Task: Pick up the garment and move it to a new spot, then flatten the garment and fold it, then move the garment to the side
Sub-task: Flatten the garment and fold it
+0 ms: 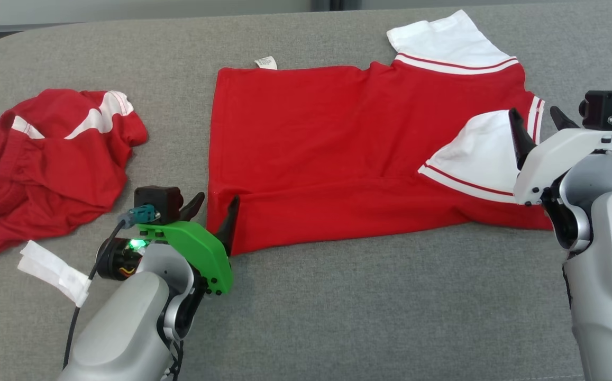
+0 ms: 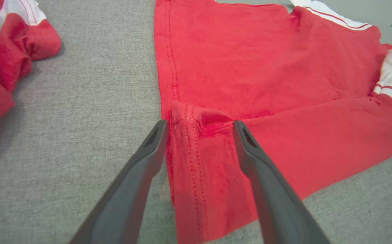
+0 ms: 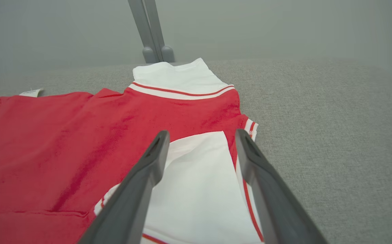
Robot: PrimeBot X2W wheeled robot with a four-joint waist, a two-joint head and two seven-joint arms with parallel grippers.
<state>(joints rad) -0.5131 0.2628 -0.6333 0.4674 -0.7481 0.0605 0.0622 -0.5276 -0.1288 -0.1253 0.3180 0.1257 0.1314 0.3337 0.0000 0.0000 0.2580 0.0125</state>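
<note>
The garment (image 1: 337, 143) is a red shirt with white sleeves, spread on the grey surface with its near long edge folded up over the body. My left gripper (image 1: 216, 209) stands open at the shirt's near left corner. In the left wrist view my left gripper (image 2: 199, 127) has its fingers wide apart on either side of the folded hem of the garment (image 2: 267, 78), not pinching it. My right gripper (image 1: 538, 119) is open over the near white sleeve (image 1: 475, 153). The right wrist view shows my right gripper (image 3: 201, 135) with that sleeve (image 3: 196, 189) lying loose between its spread fingers.
A second red and white garment (image 1: 46, 164) lies crumpled at the left, also seen as a garment (image 2: 2, 61) in the left wrist view. A white strip (image 1: 54, 270) lies near my left forearm. The grey padded surface (image 1: 364, 307) stretches bare along the front.
</note>
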